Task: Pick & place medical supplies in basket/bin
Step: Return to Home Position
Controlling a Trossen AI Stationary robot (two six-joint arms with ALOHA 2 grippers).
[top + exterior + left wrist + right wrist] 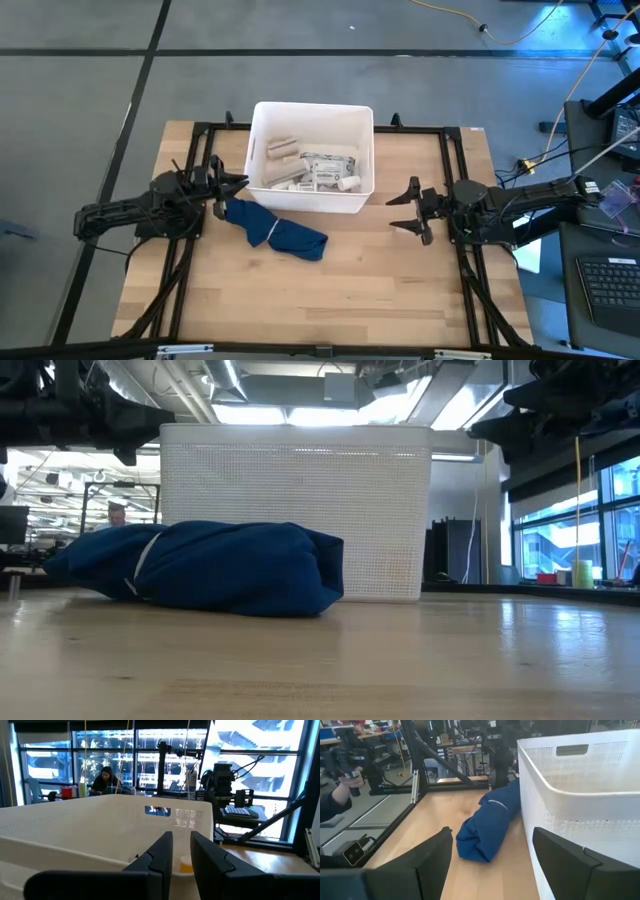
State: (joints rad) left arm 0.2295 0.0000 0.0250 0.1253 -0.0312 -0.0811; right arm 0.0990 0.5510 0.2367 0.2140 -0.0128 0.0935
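Medical supplies (310, 170): bandage rolls, packets and vials, all lying heaped inside the white bin (312, 107) at the far middle of the bench (350, 300).

Left end effector (232, 186): I am holding it beside the bin's left wall, fingers nearly together, gripping nothing.

Right end effector (400, 212): I am hovering it right of the bin, spread wide, empty.

Blue cloth (275, 230): lying outside the bin. Sorting looks finished, so I am keeping the right end effector clear.

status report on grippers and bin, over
left gripper barely open, empty, beside bin. right gripper open, empty. supplies in bin. blue cloth beside bin.
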